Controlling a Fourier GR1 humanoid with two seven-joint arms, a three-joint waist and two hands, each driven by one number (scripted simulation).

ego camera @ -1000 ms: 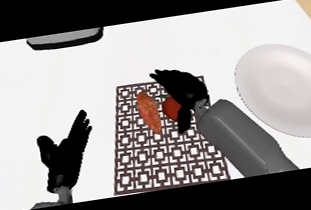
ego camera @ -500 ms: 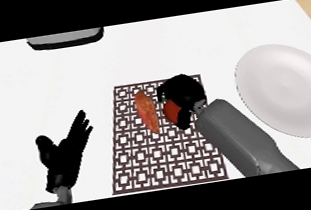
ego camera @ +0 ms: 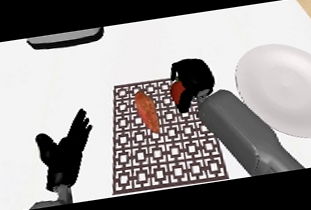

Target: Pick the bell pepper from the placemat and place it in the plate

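A dark patterned placemat (ego camera: 167,151) lies mid-counter. At its upper right, my right hand (ego camera: 193,77) is curled over a red bell pepper (ego camera: 177,92); only the pepper's left side shows under the fingers and thumb. Whether the pepper still touches the mat I cannot tell. The white plate (ego camera: 290,88) sits to the right of the mat, close beside my right forearm. My left hand (ego camera: 64,152) rests open at the lower left, fingers up, off the mat.
A long orange-red vegetable (ego camera: 147,111) lies on the placemat just left of the pepper. A dark grey object (ego camera: 66,38) sits at the counter's far edge, upper left. Wooden floor shows past the counter's corners.
My right hand's fingers have curled down from spread to closed around the bell pepper and the hand has shifted slightly right. The left hand has not moved.
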